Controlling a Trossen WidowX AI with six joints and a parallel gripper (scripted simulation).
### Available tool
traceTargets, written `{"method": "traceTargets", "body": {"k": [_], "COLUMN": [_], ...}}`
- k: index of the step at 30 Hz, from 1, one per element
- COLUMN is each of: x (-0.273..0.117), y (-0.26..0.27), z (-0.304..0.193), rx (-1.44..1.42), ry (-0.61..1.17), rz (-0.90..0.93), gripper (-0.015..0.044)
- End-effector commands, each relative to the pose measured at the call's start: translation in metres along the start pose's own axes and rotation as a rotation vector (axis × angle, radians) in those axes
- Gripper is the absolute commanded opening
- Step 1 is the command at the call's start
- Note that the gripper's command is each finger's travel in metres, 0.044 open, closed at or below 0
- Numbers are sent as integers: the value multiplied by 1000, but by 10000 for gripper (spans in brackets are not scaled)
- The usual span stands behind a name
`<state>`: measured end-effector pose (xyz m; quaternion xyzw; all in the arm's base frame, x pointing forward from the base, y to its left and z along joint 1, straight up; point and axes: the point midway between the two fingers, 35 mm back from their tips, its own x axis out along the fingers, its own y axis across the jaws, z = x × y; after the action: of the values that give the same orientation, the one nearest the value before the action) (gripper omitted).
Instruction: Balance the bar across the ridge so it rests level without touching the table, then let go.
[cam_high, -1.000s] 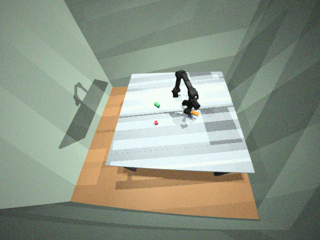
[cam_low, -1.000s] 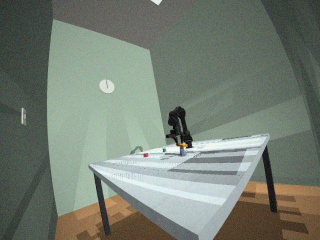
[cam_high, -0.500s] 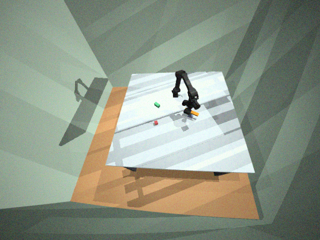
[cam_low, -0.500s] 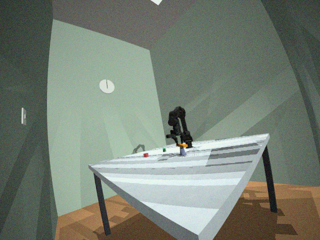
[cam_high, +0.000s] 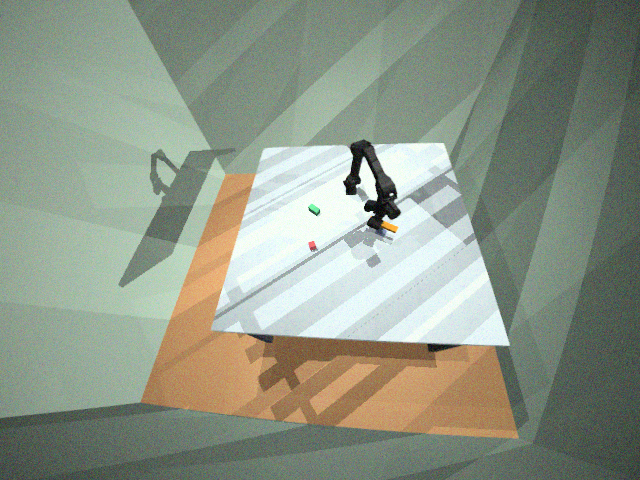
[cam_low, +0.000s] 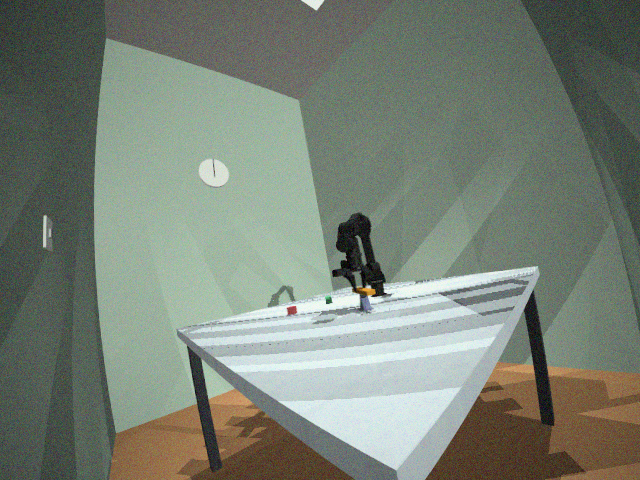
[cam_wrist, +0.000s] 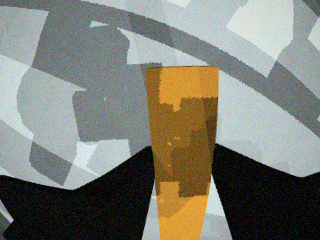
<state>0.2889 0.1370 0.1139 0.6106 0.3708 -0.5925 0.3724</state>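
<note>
Up on the table (cam_high: 361, 310), the arm stands toward the far edge, and most of the striped top spreads out on the near side of the arm. The gripper (cam_high: 378, 223) hangs just past the arm's base, well away from every table edge.

Its two black fingers are closed partway on the orange bar (cam_wrist: 182, 160). They squeeze the bar's long sides, so the gripper is holding the bar. The bar is up off the table top.

From the top view, one end of the bar (cam_high: 389, 226) sticks out from under the gripper. A small bluish shape, the ridge (cam_high: 381, 233), sits right under the bar. The exterior view shows the ridge (cam_low: 366, 303) standing on the table with the bar (cam_low: 364, 291) across its top. I cannot tell if they touch.

The wrist view shows the bar from close up, with dark shadow patches on it, but the ridge is hidden there.

A green block (cam_high: 313, 209) and a red block (cam_high: 312, 245) lie well apart from the arm, off to one side.
</note>
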Motion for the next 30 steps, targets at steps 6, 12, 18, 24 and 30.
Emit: {"method": "traceTargets", "body": {"k": [6,12,18,24,30], "x": [1,2,2,3,3], "y": [0,0,0,0,0], "z": [0,0,0,0,0], "rx": [6,6,6,6,6], "ry": [1,1,1,1,1], "rz": [2,2,2,2,2], "gripper": [0,0,0,0,0]}}
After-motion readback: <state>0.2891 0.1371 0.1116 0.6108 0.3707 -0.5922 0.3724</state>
